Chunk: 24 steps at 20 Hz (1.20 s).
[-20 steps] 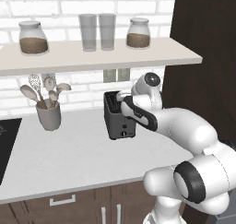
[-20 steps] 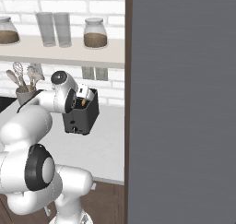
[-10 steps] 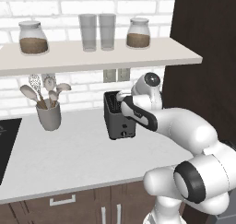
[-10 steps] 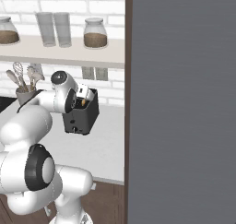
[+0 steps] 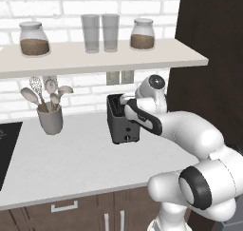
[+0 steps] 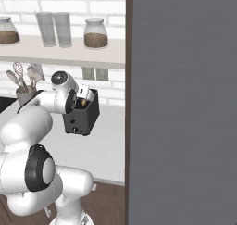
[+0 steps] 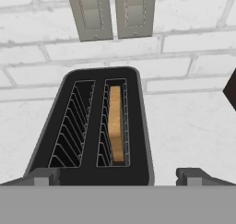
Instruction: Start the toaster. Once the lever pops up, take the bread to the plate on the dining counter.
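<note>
The dark grey toaster [image 5: 122,126] stands on the white worktop below the wall sockets. In the hand view I look down into its two slots: the bread [image 7: 115,126], a golden-tan slice, stands on edge low in the right slot, and the left slot of the toaster [image 7: 138,135] holds nothing. My gripper [image 7: 117,179] hovers over the toaster's near end, open, with its fingertips [image 7: 42,176] spread no wider than the body. From the right base view the gripper [image 6: 84,95] sits just above the toaster [image 6: 82,118]. The plate and the dining counter are out of view.
A grey utensil cup [image 5: 50,119] with spoons stands left of the toaster. A shelf [image 5: 104,59] with jars and two glasses hangs overhead. A tall dark cabinet [image 5: 213,59] walls off the right side. A black cooktop edge [image 5: 7,149] lies far left.
</note>
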### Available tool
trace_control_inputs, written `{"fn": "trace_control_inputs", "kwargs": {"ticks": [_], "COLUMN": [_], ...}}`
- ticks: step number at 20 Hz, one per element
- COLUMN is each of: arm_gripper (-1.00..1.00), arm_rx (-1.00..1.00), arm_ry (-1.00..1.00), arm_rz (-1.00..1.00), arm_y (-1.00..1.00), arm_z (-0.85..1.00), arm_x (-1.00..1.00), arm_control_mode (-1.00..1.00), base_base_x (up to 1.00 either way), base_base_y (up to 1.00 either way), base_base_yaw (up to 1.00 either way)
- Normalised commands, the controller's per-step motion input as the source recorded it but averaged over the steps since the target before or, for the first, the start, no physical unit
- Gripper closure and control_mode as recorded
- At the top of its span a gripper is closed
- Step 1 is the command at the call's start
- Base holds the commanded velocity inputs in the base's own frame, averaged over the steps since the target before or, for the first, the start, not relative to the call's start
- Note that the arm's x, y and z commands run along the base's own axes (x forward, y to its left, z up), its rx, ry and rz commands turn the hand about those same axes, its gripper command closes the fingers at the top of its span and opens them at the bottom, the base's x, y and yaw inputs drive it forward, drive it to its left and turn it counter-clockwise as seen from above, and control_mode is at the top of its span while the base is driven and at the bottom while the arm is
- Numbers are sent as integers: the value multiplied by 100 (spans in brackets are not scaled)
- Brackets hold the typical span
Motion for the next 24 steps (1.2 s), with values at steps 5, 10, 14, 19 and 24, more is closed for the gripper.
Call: {"fn": "trace_control_inputs", "kwargs": {"ticks": [5, 10, 14, 19, 24], "arm_gripper": [-100, -100, -100, -100, -100], "arm_rx": [0, 0, 0, 0, 0], "arm_ry": [0, 0, 0, 0, 0], "arm_rz": [0, 0, 0, 0, 0], "arm_y": [0, 0, 0, 0, 0], "arm_z": [0, 0, 0, 0, 0], "arm_x": [0, 0, 0, 0, 0], "arm_control_mode": [-100, -100, -100, -100, -100], "base_base_x": [0, 0, 0, 0, 0], "base_base_y": [0, 0, 0, 0, 0], "base_base_yaw": [0, 0, 0, 0, 0]}}
